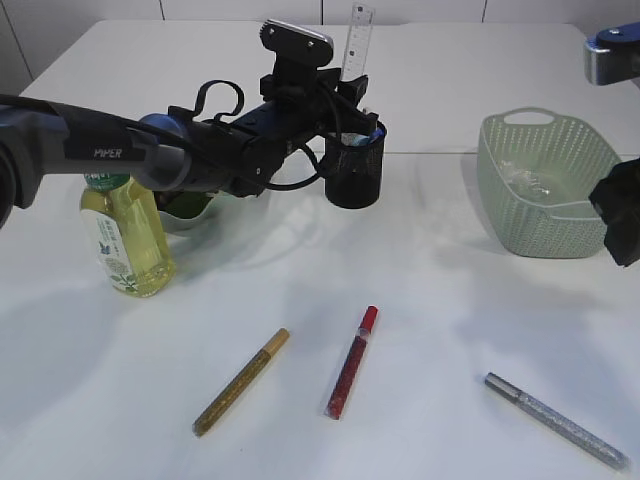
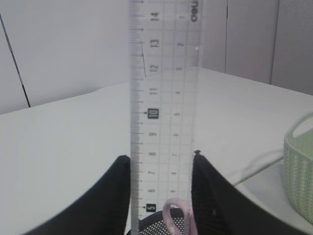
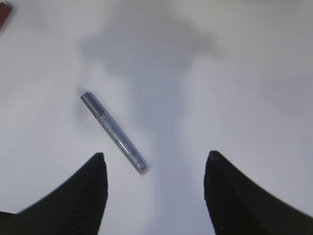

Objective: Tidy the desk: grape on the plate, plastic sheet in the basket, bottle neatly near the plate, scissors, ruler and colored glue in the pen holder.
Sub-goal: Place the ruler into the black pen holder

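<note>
My left gripper (image 1: 349, 112) (image 2: 162, 157) is shut on the clear ruler (image 1: 360, 35) (image 2: 164, 98), holding it upright with its lower end inside the black mesh pen holder (image 1: 354, 172) (image 2: 152, 226). A pink scissors handle (image 2: 177, 215) sticks out of the holder. My right gripper (image 1: 622, 215) (image 3: 154, 161) is open and empty above the silver glue pen (image 1: 555, 420) (image 3: 113, 133). The red glue pen (image 1: 352, 362) and the gold glue pen (image 1: 242, 381) lie on the table at the front. The yellow bottle (image 1: 125, 235) stands at the left. The plate (image 1: 190, 218) is mostly hidden behind my left arm.
The pale green basket (image 1: 545, 190) (image 2: 301, 181) stands at the right with the clear plastic sheet (image 1: 528, 183) inside. My left arm stretches across from the left edge to the pen holder, over the plate and bottle.
</note>
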### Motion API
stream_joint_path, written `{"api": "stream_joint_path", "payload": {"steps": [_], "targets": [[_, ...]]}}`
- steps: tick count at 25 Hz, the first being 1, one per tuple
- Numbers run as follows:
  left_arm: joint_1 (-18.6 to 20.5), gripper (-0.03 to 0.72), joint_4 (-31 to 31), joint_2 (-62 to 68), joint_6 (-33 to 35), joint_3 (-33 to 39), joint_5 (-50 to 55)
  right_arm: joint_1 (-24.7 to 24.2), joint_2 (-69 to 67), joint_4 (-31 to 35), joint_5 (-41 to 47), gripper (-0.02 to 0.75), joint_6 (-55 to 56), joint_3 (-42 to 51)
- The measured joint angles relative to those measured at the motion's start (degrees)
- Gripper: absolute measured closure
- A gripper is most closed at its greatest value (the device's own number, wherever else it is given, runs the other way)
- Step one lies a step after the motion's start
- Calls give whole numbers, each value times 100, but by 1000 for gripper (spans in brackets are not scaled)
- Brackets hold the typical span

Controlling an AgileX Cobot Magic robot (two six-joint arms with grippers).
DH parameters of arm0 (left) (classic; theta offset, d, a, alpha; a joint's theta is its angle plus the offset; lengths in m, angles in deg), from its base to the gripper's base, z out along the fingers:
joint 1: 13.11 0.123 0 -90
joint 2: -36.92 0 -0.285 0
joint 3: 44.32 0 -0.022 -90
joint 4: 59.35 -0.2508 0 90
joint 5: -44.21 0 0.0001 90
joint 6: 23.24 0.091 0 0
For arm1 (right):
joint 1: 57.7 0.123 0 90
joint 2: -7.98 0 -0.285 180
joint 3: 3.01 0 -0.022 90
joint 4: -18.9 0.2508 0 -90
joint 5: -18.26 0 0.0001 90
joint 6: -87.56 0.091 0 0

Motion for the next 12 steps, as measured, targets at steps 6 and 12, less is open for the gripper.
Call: {"api": "stream_joint_path", "payload": {"steps": [6,12], "targets": [[0,390,-10,0,0,0,0,0,0,0,0,248,0,0],[0,389,-10,0,0,0,0,0,0,0,-11,248,0,0]]}}
